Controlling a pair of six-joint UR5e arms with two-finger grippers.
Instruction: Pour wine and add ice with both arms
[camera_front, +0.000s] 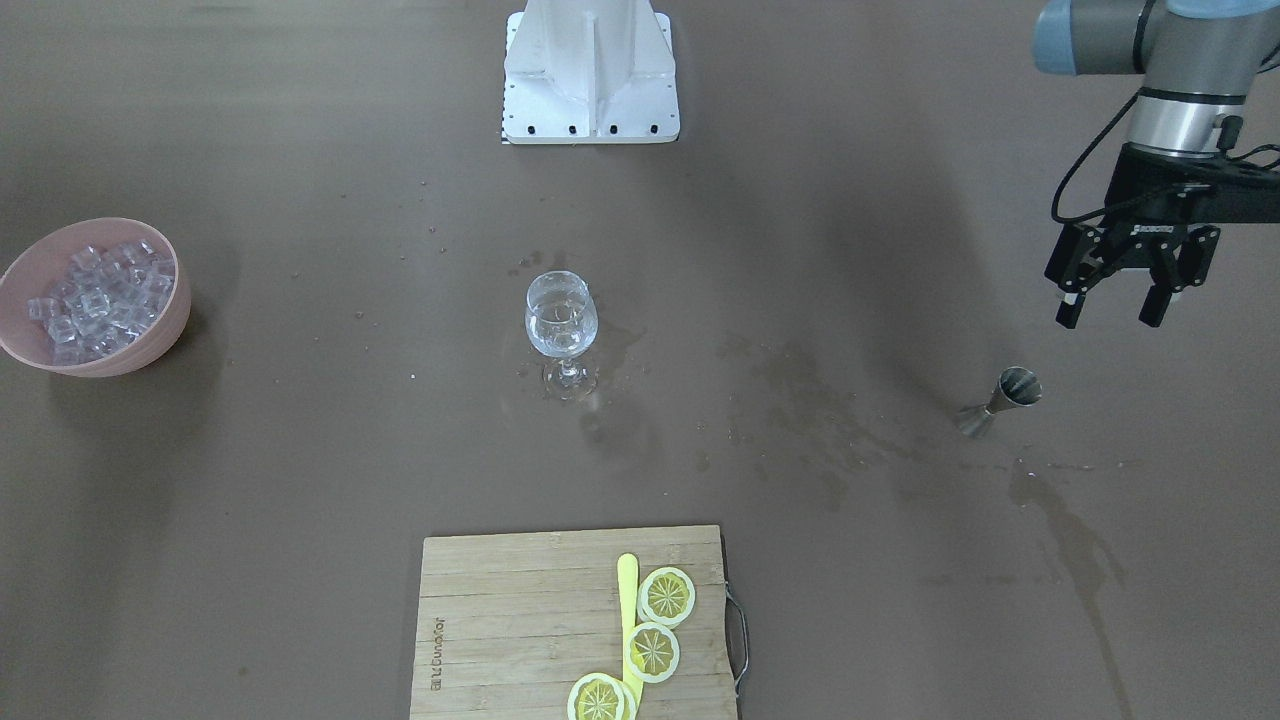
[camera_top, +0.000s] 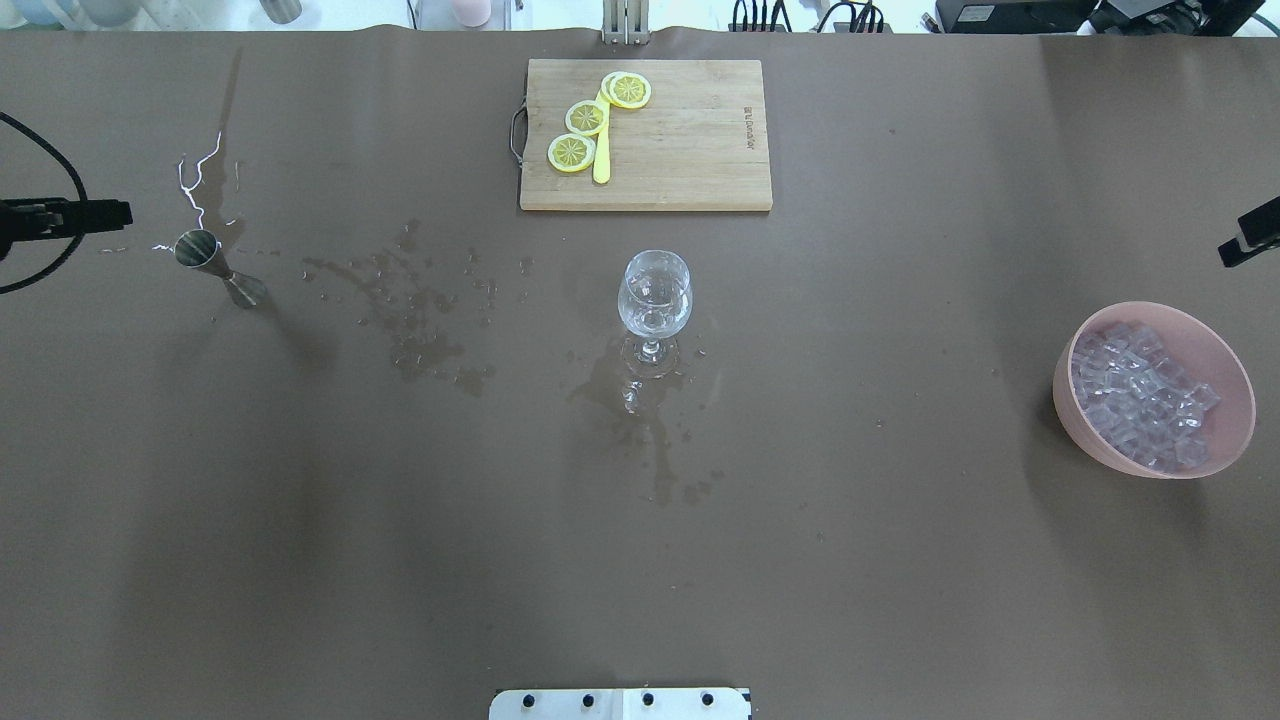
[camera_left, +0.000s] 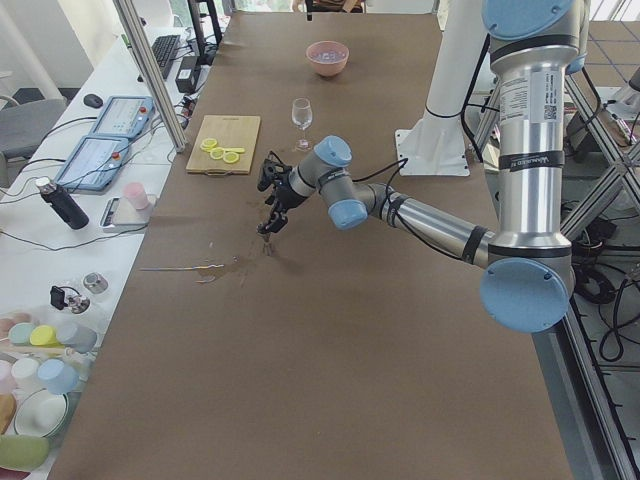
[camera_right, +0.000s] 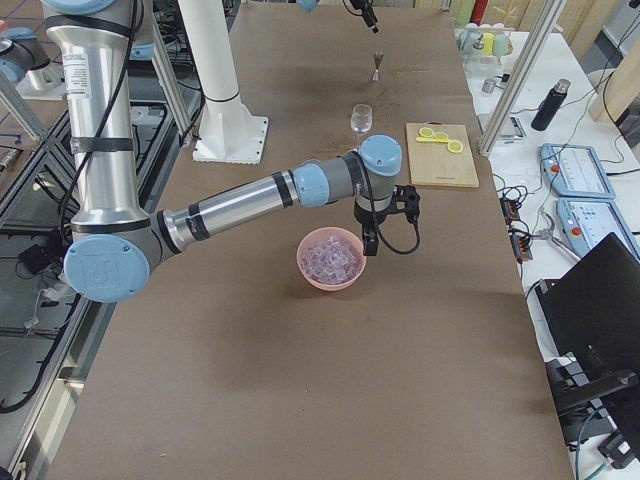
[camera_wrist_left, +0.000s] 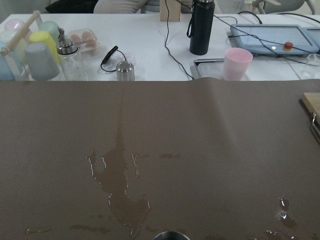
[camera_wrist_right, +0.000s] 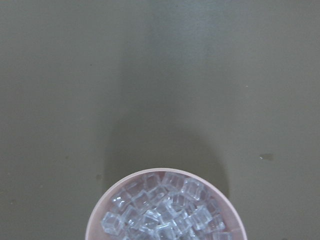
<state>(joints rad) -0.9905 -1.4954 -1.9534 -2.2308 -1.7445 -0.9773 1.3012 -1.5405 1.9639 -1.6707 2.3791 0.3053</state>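
Left fingers (camera_front: 1070, 310) are spread apart, nothing between them. They hang above the desk (camera_front: 300, 500), just behind the jigger (camera_front: 1000, 400) on the robot's side, not touching it. The jigger stands on its own at the robot's far left of the desk.

Wine glass (camera_front: 561, 320) stands upright mid-desk with a small amount of wine (camera_front: 560, 338) low in the bowl. Both arms are well apart from it.

Ice (camera_front: 100, 295) is all in the pink bowl (camera_front: 150, 350) at the robot's far right. The right wrist view looks straight down at the bowl's rim and the cubes.

Right fingers (camera_right: 368, 243) hang by the bowl's rim, on the side away from the robot. Only the side view shows them and only a black stub shows at the overhead edge, but they are spread.

Wet stains (camera_front: 800, 400) lie between the glass and the jigger, with more around the glass foot. A long streak (camera_front: 1075, 545) runs from beside the jigger toward the operators' edge.

Cutting board (camera_front: 520, 620) sits at that edge, opposite the robot's base — four lemon slices (camera_front: 666, 596) and a yellow knife (camera_front: 627, 600) lie on it.
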